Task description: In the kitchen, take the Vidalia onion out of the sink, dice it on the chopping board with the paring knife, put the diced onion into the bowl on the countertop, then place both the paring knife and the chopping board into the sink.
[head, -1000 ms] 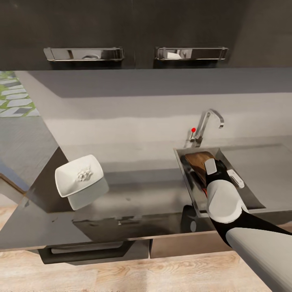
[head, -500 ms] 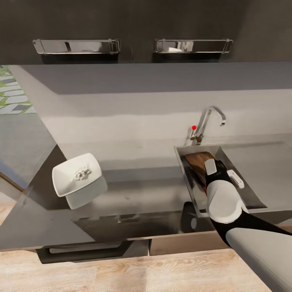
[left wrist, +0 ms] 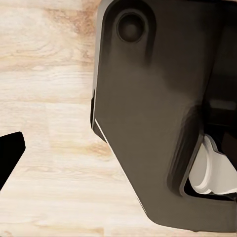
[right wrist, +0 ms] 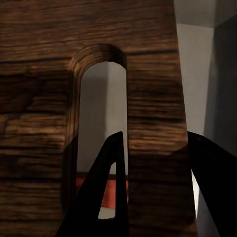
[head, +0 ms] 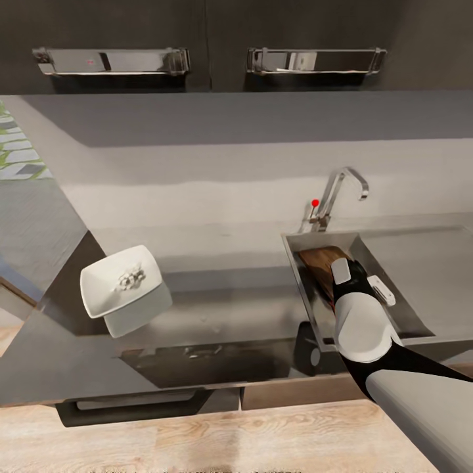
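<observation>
The right gripper (right wrist: 153,192) grasps the board (head: 323,263) at its handle end: in the right wrist view 1 dark finger pokes through the slot (right wrist: 101,118) and the other sits outside the board's edge, so the wood between is pinched. In the head view the board stands tilted inside the sink (head: 394,309) at about 3 o'clock from frame centre, its far end toward the tap (head: 338,194). A strip of red shows below the board in the wrist view, probably the knife (right wrist: 111,190) handle already lying in the basin, though that is a guess. The bowl (head: 118,289), with pale diced bits in it, sits on the countertop (head: 223,309) at about 9 o'clock. The left gripper's finger tip (left wrist: 10,153) hangs over wooden floor (left wrist: 49,98); whether it is released or clenched I cannot tell. To finish well, lower the board until it rests on the basin floor or wall, then spread the fingers and draw the inner one straight out of the slot so it does not drag the board up. Against the view 1 second ago, the cabinet handles and bowl sit further out and higher in frame; the camera has shifted, while arm and board look unchanged.
</observation>
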You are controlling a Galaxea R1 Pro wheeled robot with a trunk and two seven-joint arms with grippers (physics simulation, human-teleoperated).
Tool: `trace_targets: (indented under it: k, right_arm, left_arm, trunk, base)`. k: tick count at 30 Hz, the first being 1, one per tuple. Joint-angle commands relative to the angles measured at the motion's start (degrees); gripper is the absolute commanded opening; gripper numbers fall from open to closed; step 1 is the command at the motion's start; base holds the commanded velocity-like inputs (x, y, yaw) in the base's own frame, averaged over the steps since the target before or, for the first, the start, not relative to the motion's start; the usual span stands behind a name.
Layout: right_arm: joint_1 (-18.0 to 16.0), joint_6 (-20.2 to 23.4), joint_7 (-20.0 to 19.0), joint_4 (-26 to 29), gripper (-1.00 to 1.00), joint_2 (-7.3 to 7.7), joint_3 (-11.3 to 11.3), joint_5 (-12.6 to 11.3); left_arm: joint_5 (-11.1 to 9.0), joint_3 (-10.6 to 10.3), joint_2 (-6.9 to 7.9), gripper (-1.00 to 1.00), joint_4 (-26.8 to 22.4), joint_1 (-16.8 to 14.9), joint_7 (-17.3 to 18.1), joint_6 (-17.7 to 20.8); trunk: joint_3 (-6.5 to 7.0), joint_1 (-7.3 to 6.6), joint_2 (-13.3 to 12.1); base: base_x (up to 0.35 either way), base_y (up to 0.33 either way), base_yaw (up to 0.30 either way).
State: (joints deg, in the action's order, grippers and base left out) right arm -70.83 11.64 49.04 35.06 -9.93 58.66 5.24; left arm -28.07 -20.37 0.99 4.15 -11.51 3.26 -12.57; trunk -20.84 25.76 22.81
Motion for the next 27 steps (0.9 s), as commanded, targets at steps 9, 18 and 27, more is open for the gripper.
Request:
trace_targets:
  k: [9,18,27]
  right_arm:
    - [-0.10,0.49,-0.10,0.10,-1.00,-0.07,0.32,0.56]
    - [-0.10,0.49,-0.17,0.10,-1.00,-0.07,0.34,0.56]
    - [-0.10,0.49,-0.17,0.10,-1.00,-0.07,0.39,0.48]
  left_arm:
    - [-0.58,-0.46,-0.02,1.00,0.24,-0.09,0.34,-0.28]
    - [-0.58,-0.46,-0.02,1.00,0.24,-0.09,0.34,-0.26]
    - [-0.58,-0.46,-0.02,1.00,0.24,-0.09,0.34,-0.26]
  trunk:
    - [-0.90,0.03,0.11]
    - [-1.71,0.03,0.11]
    - [-2.51,0.03,0.11]
  base:
    - [0.000,0.000,0.000]
    - [0.000,0.000,0.000]
    - [0.000,0.000,0.000]
